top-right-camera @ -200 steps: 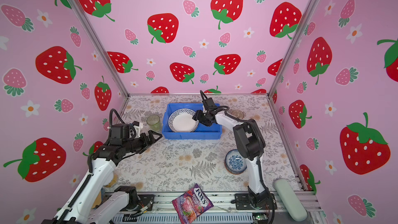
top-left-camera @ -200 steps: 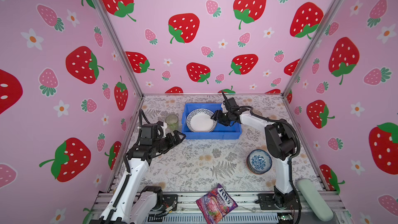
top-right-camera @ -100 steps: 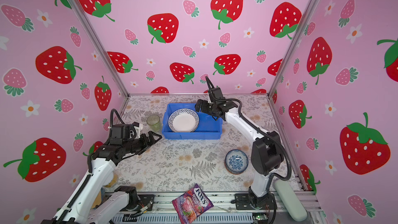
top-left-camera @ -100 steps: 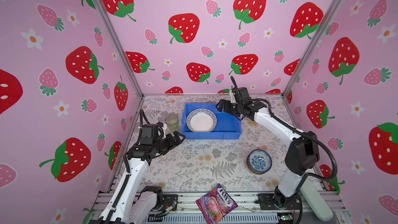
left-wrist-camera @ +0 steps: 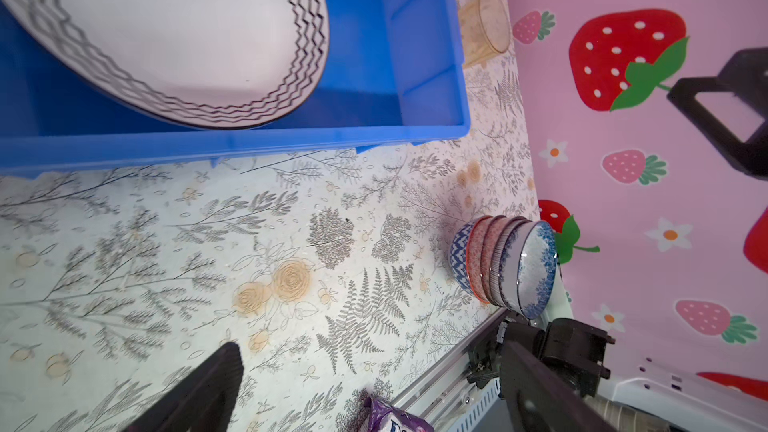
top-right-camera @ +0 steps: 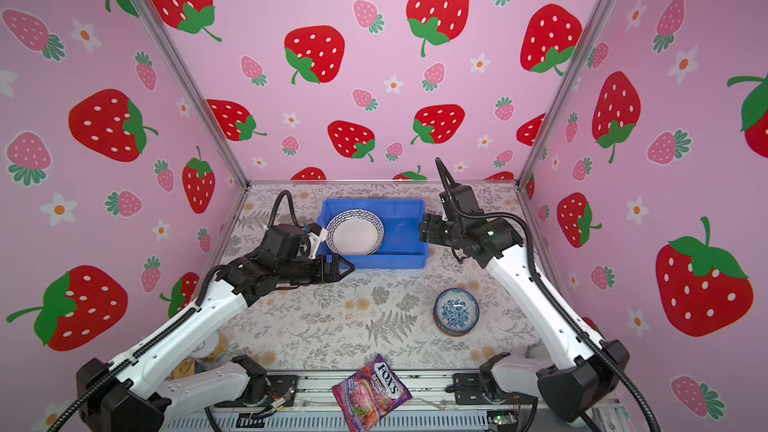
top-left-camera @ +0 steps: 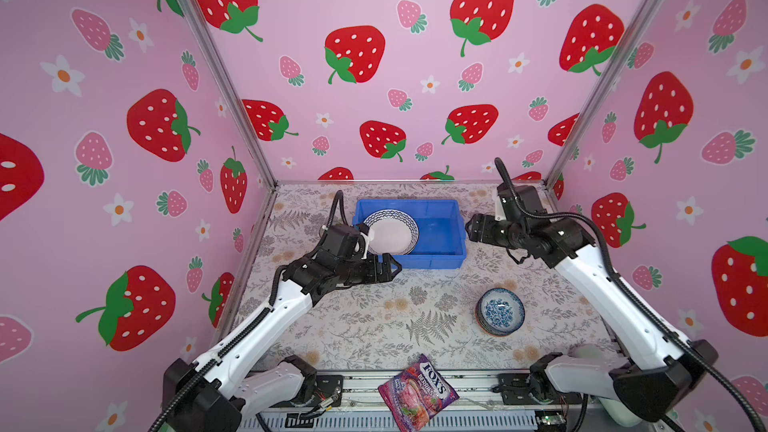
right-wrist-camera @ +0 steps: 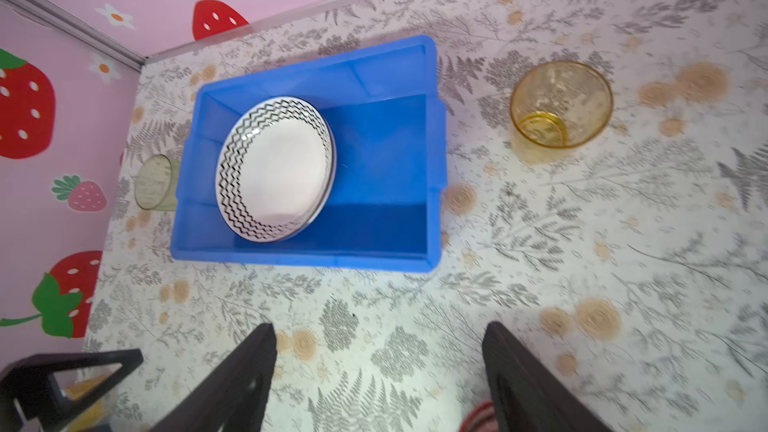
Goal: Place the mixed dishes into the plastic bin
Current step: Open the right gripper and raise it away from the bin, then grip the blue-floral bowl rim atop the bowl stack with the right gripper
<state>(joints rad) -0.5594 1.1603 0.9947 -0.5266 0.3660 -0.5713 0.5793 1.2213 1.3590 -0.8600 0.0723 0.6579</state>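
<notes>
The blue plastic bin stands at the back of the table. A white plate with a zigzag rim leans inside it against its left end. A stack of small patterned bowls sits front right. An amber tumbler stands right of the bin and a green tumbler left of it. My left gripper is open at the bin's front left corner. My right gripper is open and empty beside the bin's right end.
A purple candy bag lies on the front rail. Gold tins show partly under the left arm. Pink strawberry walls close in three sides. In both top views the arms hide both tumblers.
The right gripper has left the plate in the bin and drawn back to the right, outside the bin. The left arm has swung right, toward the bin's front.
</notes>
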